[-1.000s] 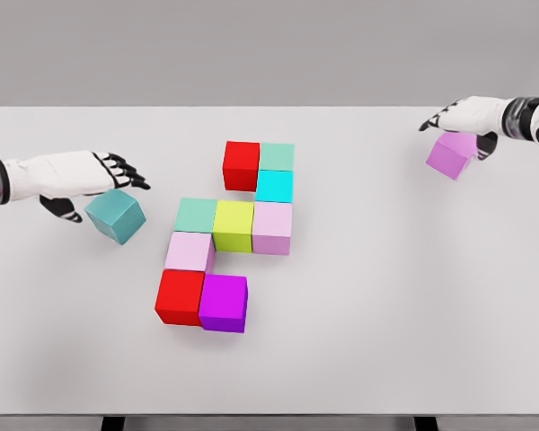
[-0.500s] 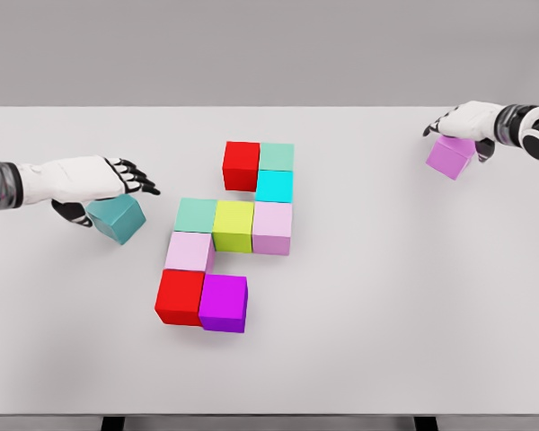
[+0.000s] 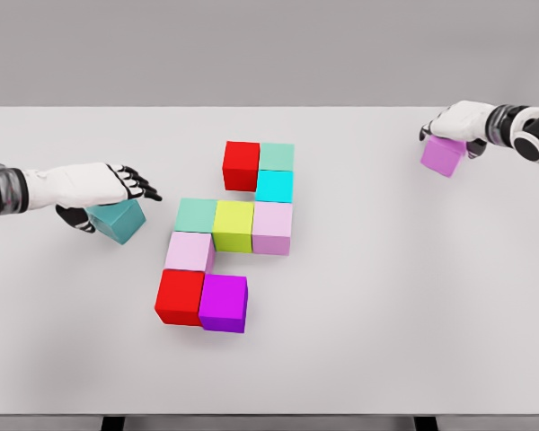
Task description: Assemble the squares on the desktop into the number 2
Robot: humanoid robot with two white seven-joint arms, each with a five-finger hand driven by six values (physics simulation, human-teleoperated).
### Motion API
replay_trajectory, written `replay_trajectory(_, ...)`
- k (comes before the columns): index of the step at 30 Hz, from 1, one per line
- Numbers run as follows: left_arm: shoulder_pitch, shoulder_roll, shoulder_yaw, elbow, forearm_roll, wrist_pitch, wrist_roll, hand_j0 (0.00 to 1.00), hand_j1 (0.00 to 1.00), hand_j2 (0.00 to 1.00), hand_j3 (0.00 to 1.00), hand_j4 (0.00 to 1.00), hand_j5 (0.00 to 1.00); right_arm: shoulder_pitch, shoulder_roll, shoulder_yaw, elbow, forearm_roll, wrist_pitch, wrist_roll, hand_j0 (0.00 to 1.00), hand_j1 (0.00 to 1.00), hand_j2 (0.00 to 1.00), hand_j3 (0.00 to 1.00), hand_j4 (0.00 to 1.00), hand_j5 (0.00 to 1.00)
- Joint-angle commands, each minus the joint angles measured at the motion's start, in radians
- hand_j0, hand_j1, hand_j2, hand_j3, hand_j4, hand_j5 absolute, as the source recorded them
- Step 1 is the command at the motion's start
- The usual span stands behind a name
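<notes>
White desktop (image 3: 386,314) against a plain grey backdrop, seen from the head camera

Left hand (image 3: 99,184): enters from the left edge, palm down over the teal cube (image 3: 117,221), thumb below at the cube's left side, dark fingertips (image 3: 145,187) stretched rightward past it. Fingers lie on top of the cube; whether they truly clamp it cannot be told. Cube sits tilted, left of the main cluster and apart from it.

Right hand (image 3: 458,119): enters from the right edge at the far right corner, fingers curled down over the top of the violet cube (image 3: 444,156). Hand covers the cube's upper face; a firm grip cannot be confirmed. Cube stands well apart from the cluster.

Cluster, centre of desktop, nine cubes, edges touching:
- Top row: red cube (image 3: 241,164), with mint cube (image 3: 277,156) just to its right
- Below the mint cube: cyan cube (image 3: 274,186)
- Middle row, left to right: green cube (image 3: 197,215), yellow cube (image 3: 234,224), pink cube (image 3: 272,227); the pink one lies directly under the cyan one
- Below the green cube: pale pink cube (image 3: 189,251)
- Bottom row: second red cube (image 3: 180,296), with purple cube (image 3: 223,303) on its right, set slightly lower and a little skewed

No containers on the surface; all cubes rest directly on the desktop
</notes>
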Motion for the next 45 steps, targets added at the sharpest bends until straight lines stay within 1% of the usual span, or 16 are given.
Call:
replay_trajectory(1, 0.000, -0.007, -0.002, 0.013, 0.004, 0.002, 0.000, 1.00, 1.00, 1.00, 1.00, 1.00, 1.00, 0.000, 0.000, 0.009, -0.004, -0.007, -0.003, 0.003, 0.78, 0.78, 0.78, 0.78, 0.78, 0.78)
replay_trajectory(2, 0.002, -0.009, -0.002, 0.015, 0.004, 0.002, 0.000, 1.00, 1.00, 1.00, 1.00, 1.00, 1.00, 0.000, 0.000, 0.009, -0.004, -0.007, -0.003, 0.003, 0.78, 0.78, 0.78, 0.78, 0.78, 0.78)
replay_trajectory(5, 0.002, -0.012, -0.002, 0.015, 0.004, 0.002, 0.000, 1.00, 1.00, 1.00, 1.00, 1.00, 1.00, -0.002, -0.003, 0.009, -0.005, -0.007, -0.003, 0.003, 0.68, 0.68, 0.68, 0.68, 0.68, 0.68)
replay_trajectory(9, 0.002, -0.019, -0.001, 0.015, 0.011, 0.002, 0.004, 1.00, 1.00, 1.00, 1.00, 1.00, 1.00, -0.006, -0.003, 0.008, -0.008, -0.007, -0.003, 0.003, 0.67, 0.67, 0.67, 0.67, 0.67, 0.67)
replay_trajectory(11, 0.002, -0.021, -0.001, 0.015, 0.011, 0.002, 0.002, 1.00, 1.00, 1.00, 1.00, 1.00, 1.00, -0.003, -0.008, 0.006, -0.042, -0.007, -0.005, 0.006, 0.63, 0.63, 0.63, 0.63, 0.63, 0.63)
replay_trajectory(13, 0.005, -0.022, -0.001, 0.015, 0.009, 0.002, 0.002, 0.93, 0.93, 0.93, 0.93, 0.93, 0.93, -0.003, -0.011, 0.005, -0.054, -0.009, -0.008, 0.006, 0.63, 0.63, 0.63, 0.63, 0.63, 0.63)
replay_trajectory(17, 0.006, -0.019, -0.001, 0.021, 0.004, 0.002, -0.001, 0.69, 0.69, 0.69, 0.69, 0.69, 0.69, 0.002, -0.048, -0.005, -0.114, -0.012, -0.028, 0.009, 0.63, 0.63, 0.63, 0.63, 0.63, 0.63)
replay_trajectory(20, 0.006, -0.018, -0.001, 0.033, 0.004, 0.002, -0.012, 0.61, 0.61, 0.61, 0.61, 0.61, 0.61, 0.008, -0.051, -0.005, -0.123, -0.013, -0.031, 0.009, 0.61, 0.61, 0.61, 0.61, 0.61, 0.61)
replay_trajectory(24, 0.003, -0.018, -0.001, 0.036, 0.007, 0.002, -0.013, 0.61, 0.61, 0.61, 0.61, 0.61, 0.61, 0.031, -0.118, -0.006, -0.238, -0.022, -0.054, 0.014, 0.61, 0.61, 0.61, 0.61, 0.61, 0.61)
replay_trajectory(31, -0.008, -0.022, 0.001, 0.043, 0.007, 0.002, -0.015, 0.62, 0.62, 0.62, 0.62, 0.62, 0.62, 0.035, -0.138, -0.009, -0.268, -0.025, -0.083, 0.015, 0.61, 0.61, 0.61, 0.61, 0.61, 0.61)
replay_trajectory(33, -0.014, -0.022, 0.002, 0.047, 0.007, 0.002, -0.015, 0.62, 0.62, 0.62, 0.62, 0.62, 0.62, 0.044, -0.184, -0.022, -0.358, -0.035, -0.083, 0.017, 0.61, 0.61, 0.61, 0.61, 0.61, 0.61)
replay_trajectory(34, -0.015, -0.024, 0.002, 0.050, 0.007, 0.002, -0.015, 0.62, 0.62, 0.62, 0.62, 0.62, 0.62, 0.083, -0.198, -0.029, -0.401, -0.044, -0.083, 0.022, 0.61, 0.61, 0.61, 0.61, 0.61, 0.61)
replay_trajectory(36, -0.020, -0.024, 0.002, 0.050, 0.007, 0.002, -0.015, 0.62, 0.62, 0.62, 0.62, 0.62, 0.62, 0.090, -0.233, -0.040, -0.462, -0.049, -0.083, 0.034, 0.61, 0.61, 0.61, 0.61, 0.61, 0.61)
replay_trajectory(37, -0.025, -0.025, 0.002, 0.052, 0.007, 0.002, -0.015, 0.62, 0.62, 0.62, 0.62, 0.62, 0.62, 0.098, -0.256, -0.049, -0.514, -0.052, -0.083, 0.043, 0.61, 0.61, 0.61, 0.61, 0.61, 0.61)
replay_trajectory(43, -0.055, -0.045, 0.002, 0.081, 0.007, 0.002, -0.013, 0.62, 0.62, 0.62, 0.62, 0.62, 0.62, 0.135, -0.328, -0.049, -0.677, -0.131, -0.083, 0.091, 0.61, 0.61, 0.61, 0.61, 0.61, 0.61)
replay_trajectory(45, -0.063, -0.055, 0.002, 0.093, 0.007, 0.002, -0.013, 0.62, 0.62, 0.62, 0.62, 0.62, 0.62, 0.150, -0.344, -0.049, -0.711, -0.139, -0.083, 0.091, 0.61, 0.61, 0.61, 0.61, 0.61, 0.61)
